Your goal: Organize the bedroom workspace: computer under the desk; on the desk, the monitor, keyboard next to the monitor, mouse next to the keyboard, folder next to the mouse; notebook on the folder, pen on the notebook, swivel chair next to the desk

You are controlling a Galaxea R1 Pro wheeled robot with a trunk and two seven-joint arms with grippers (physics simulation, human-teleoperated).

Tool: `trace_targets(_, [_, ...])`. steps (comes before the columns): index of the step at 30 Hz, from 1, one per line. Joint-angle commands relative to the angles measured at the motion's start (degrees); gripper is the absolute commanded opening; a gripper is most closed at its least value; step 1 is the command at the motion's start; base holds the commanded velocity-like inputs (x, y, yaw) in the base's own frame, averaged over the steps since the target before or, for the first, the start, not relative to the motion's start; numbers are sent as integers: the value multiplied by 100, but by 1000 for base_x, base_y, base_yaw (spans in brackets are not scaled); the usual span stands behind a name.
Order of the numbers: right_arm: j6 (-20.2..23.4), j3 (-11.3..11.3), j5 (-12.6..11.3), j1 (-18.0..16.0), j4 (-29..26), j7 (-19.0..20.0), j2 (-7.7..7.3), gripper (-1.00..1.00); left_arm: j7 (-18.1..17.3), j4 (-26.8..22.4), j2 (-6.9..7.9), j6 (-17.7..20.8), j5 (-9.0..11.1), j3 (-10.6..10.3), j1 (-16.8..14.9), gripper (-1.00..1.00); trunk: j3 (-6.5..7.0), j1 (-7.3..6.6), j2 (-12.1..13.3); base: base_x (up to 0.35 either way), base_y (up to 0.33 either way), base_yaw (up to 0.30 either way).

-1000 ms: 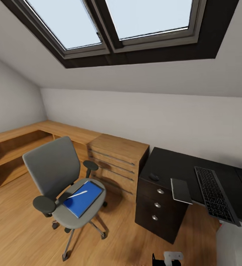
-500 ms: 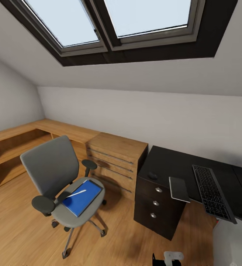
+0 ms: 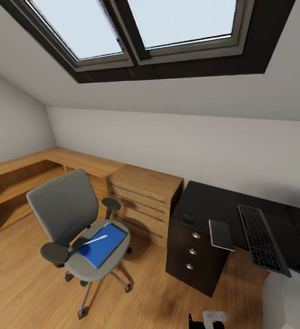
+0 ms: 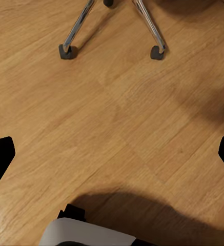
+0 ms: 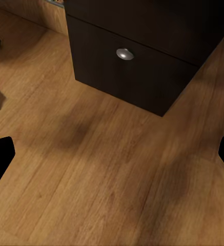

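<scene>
With both grippers spread wide over bare floor, the folder (image 3: 100, 245) waits on the swivel chair (image 3: 77, 224), pen (image 3: 95, 239) atop, so I judge fetching it to the desk (image 3: 205, 205) comes next.

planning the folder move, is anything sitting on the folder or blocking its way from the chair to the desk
Yes: the pen lies on the folder, which rests on the chair seat. Between chair and desk is open floor. On the desk, the notebook overhangs the front edge beside the keyboard.
</scene>
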Motion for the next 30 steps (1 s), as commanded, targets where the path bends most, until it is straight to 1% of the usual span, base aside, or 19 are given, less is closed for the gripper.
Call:
trace_targets(1, [-17, 50, -46, -5, 4, -18, 3, 100, -39, 5, 1, -11, 61, -32, -5, 100, 10, -21, 35, 0, 0, -7])
trace_targets(5, [-17, 50, -49, -5, 0, -18, 3, 100, -38, 6, 1, -11, 61, -29, -5, 100, 81, -109, 195, 0, 0, -73])
trace_targets(10, [-17, 50, -52, -5, -5, -18, 3, 100, -38, 5, 1, -11, 64, -28, -5, 100, 171, -219, 396, 0, 0, -184])
trace_targets(30, [-17, 58, -44, -5, -8, -18, 3, 100, -40, 7, -7, -11, 62, -35, -5, 100, 496, -658, 1198, 0, 0, -247])
